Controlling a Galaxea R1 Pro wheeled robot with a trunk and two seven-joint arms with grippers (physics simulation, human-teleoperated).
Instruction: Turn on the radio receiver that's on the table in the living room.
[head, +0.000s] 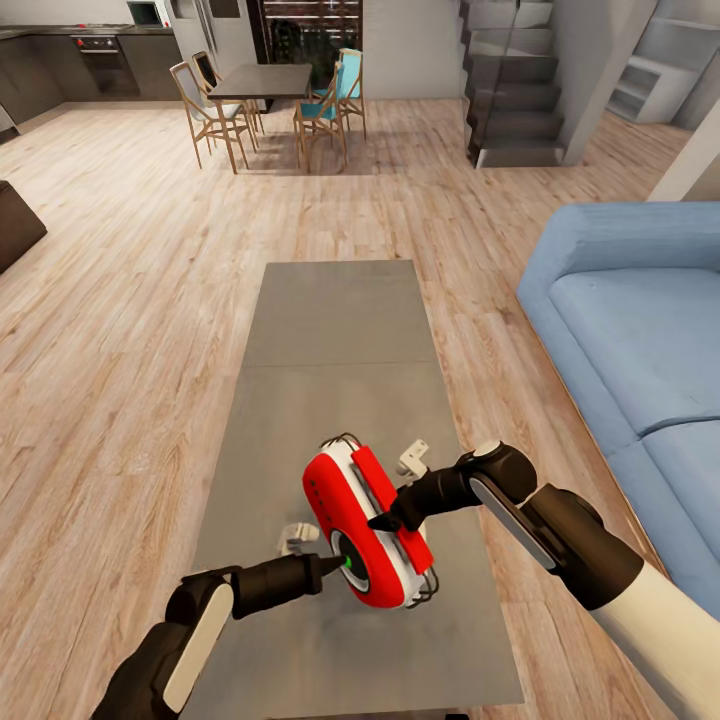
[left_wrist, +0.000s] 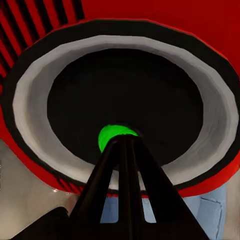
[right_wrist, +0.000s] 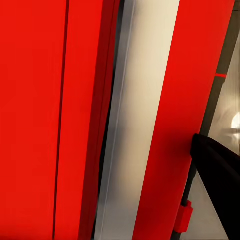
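The red radio receiver (head: 350, 500) with white sides stands tilted over the near half of the grey-brown table (head: 330, 330). My right gripper (head: 388, 520) is shut on its red top handle (right_wrist: 175, 100); one dark finger (right_wrist: 215, 170) shows against the handle in the right wrist view. My left gripper (head: 325, 565) is shut, its joined fingertips (left_wrist: 122, 145) pressed on a green spot (left_wrist: 112, 134) in the round dial (left_wrist: 125, 100) on the radio's face. I cannot tell whether the radio's lower end rests on the table.
Two small white parts of my arms show beside the radio. A blue sofa (head: 640, 330) runs along the right. Beyond the wood floor are a dark dining table with chairs (head: 262, 80) and grey stairs (head: 510, 100).
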